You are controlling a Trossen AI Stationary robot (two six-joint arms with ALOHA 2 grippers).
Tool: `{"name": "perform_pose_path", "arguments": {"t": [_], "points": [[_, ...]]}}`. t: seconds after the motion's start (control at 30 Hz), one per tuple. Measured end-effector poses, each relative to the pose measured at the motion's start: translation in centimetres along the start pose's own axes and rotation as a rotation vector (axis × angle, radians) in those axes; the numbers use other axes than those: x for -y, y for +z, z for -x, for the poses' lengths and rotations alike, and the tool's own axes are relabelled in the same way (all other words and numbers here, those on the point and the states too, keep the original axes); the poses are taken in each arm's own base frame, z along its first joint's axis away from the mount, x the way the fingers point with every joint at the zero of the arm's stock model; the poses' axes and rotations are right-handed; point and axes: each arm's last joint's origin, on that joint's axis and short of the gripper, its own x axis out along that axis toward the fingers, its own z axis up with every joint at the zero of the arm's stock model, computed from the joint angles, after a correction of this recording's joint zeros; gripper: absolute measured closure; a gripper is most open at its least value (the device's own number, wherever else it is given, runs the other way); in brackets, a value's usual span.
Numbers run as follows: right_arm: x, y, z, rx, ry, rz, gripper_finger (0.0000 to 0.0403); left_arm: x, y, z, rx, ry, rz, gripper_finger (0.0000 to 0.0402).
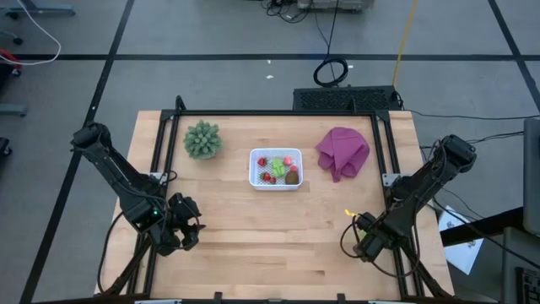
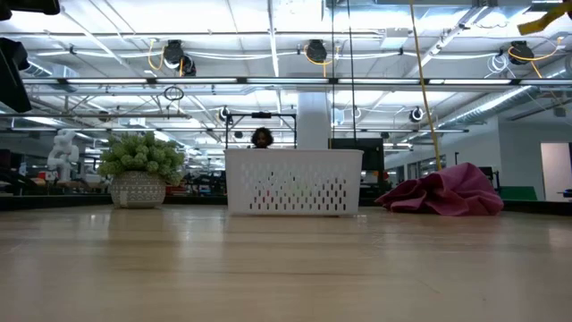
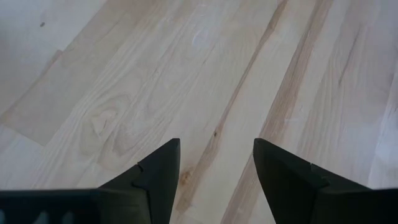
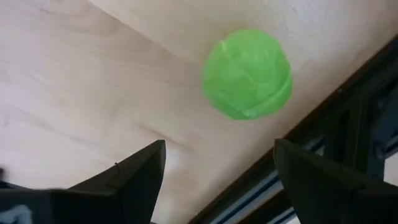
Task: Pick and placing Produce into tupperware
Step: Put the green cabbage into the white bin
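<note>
High cam looks straight down on bench (image 1: 278,228); low cam level across it; both share tupperware (image 1: 275,168). Wrist cams close to wood.

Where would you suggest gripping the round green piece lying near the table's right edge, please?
Across the widest part of the green piece, coming straight down. It is a ball lying free on the table, and the right gripper's open fingers already frame it.

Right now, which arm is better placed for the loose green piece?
Right. The right gripper hangs open right above the green piece by the table's right edge; the left gripper sees only bare table.
</note>
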Motion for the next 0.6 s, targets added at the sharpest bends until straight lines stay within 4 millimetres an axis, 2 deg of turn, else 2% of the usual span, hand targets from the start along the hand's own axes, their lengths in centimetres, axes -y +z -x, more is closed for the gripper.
{"name": "perform_pose_path", "arguments": {"t": [0.6], "points": [[0.54, 0.44, 0.04, 0.119, -0.041, 0.070, 0.0112, 0.05, -0.06, 0.00, -0.024, -0.009, 0.033, 0.0195]]}}
